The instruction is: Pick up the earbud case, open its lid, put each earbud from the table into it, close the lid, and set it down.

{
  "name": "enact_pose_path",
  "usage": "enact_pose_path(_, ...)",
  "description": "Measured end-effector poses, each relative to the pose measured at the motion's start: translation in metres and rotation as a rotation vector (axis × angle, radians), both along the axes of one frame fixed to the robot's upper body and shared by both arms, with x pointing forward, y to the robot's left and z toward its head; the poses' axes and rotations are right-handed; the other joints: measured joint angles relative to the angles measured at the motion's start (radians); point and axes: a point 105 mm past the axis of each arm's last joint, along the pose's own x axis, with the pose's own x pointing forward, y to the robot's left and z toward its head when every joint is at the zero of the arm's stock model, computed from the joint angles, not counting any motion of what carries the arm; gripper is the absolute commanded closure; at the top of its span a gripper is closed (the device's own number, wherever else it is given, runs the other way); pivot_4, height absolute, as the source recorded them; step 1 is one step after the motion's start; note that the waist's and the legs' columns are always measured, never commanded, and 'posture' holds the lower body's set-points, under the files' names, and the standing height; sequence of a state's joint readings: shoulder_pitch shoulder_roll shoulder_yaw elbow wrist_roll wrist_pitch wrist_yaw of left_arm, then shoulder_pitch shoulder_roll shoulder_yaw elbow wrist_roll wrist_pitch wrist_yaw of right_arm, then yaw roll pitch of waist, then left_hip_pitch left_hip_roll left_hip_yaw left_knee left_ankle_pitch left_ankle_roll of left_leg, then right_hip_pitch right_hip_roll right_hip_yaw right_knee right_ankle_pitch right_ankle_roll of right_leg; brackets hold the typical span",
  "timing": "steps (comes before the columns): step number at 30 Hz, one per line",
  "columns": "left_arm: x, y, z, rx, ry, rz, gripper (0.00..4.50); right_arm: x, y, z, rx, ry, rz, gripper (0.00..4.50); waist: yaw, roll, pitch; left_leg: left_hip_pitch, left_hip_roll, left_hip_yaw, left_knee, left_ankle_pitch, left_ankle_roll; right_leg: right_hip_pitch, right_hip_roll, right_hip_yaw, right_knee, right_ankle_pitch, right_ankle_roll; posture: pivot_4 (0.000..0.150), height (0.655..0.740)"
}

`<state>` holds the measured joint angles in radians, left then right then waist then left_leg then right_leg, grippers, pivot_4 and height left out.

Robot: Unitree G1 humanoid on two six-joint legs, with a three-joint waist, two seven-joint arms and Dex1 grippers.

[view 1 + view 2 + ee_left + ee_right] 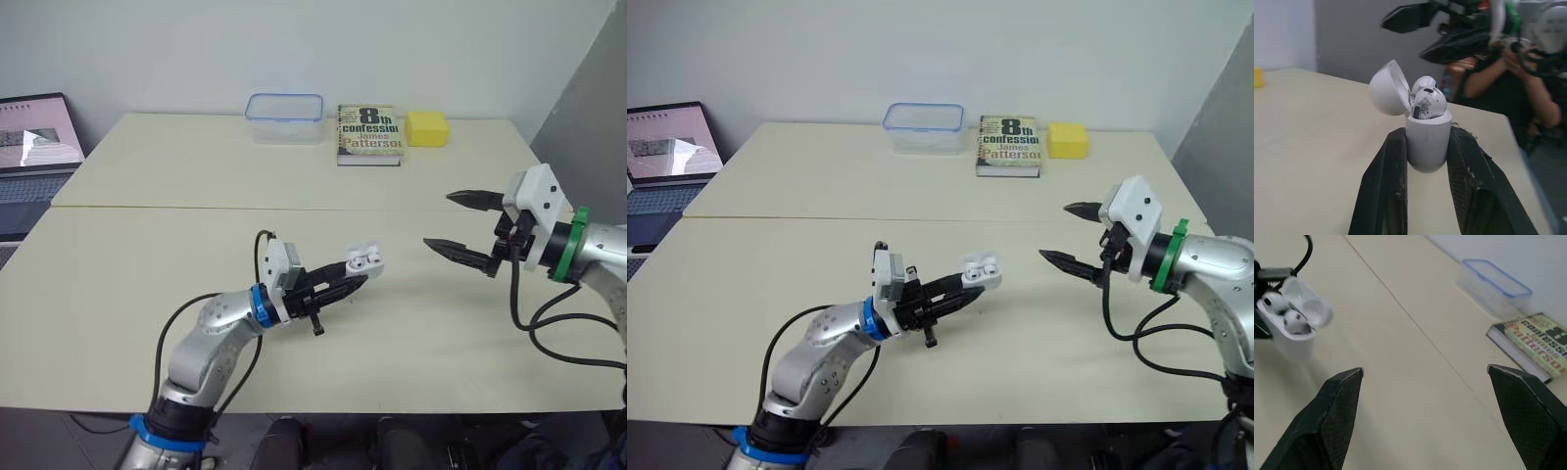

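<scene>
You've got the white earbud case [1425,147], lid [1388,88] open, both earbuds [1427,100] seated inside, upright btwn left gripper [1427,134] fingers.

One white earbud case [1425,142], two white earbuds [1429,104], one clear blue-rimmed plastic box [284,117], one paperback book [369,134], one yellow sponge [427,128], one open laptop [34,147].

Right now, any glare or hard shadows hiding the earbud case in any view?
Left eye view: even light, just a soft shadow on the table under the left gripper, with the earbud case clear of it. Left wrist view: the case is well lit against a darker background, no glare. Right wrist view: faint shadow on the table below the case, nothing washed out.
</scene>
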<state>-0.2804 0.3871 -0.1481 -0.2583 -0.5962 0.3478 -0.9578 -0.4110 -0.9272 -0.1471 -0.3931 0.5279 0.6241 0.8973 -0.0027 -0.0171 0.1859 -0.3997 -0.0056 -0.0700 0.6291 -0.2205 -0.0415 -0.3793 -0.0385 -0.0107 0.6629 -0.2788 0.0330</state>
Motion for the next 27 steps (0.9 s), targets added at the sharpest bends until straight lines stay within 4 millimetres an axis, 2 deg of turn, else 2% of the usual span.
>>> enact_pose_path(4, -0.011, -0.006, 0.004, 0.024, 0.033, -0.163, 3.76, -0.001, -0.001, -0.006, -0.057, 0.106, 0.037, 0.26, -0.002, 0.000, 0.000, 0.000, 0.000, 0.001, 0.000, 0.000, 0.000, 0.000, 0.000, 0.000, 0.000, 0.000, 0.000, 0.150, 0.7400)
enact_pose_path(7, -0.014, -0.011, 0.007, 0.029, 0.023, -0.222, 3.76, 0.001, 0.008, -0.005, -0.057, 0.153, 0.075, 0.89, -0.002, 0.000, 0.000, 0.000, 0.000, 0.000, 0.000, 0.000, 0.000, 0.000, 0.000, 0.000, 0.000, 0.000, 0.000, 0.150, 0.7400)
enact_pose_path(12, -0.016, -0.015, 0.001, 0.049, 0.029, -0.264, 3.76, 0.003, 0.028, -0.005, -0.065, 0.236, 0.180, 2.67, -0.002, 0.000, 0.001, -0.001, 0.000, 0.000, 0.000, 0.000, 0.000, -0.001, 0.000, 0.000, 0.000, 0.000, 0.000, 0.150, 0.7400)
enact_pose_path(17, -0.015, -0.019, -0.001, 0.059, 0.015, -0.286, 3.76, -0.002, 0.040, -0.013, -0.098, 0.346, 0.263, 4.48, 0.000, 0.000, 0.001, -0.001, 0.000, 0.000, 0.000, 0.000, 0.000, -0.001, 0.000, 0.000, 0.000, 0.000, 0.000, 0.150, 0.7400)
enact_pose_path(27, -0.013, -0.017, -0.009, 0.095, -0.018, -0.284, 3.76, -0.019, 0.056, -0.020, -0.113, 0.420, 0.400, 4.50, 0.000, 0.000, 0.001, -0.001, 0.000, 0.000, 0.000, 0.000, 0.000, -0.001, 0.000, 0.000, 0.000, 0.000, 0.000, 0.150, 0.7400)
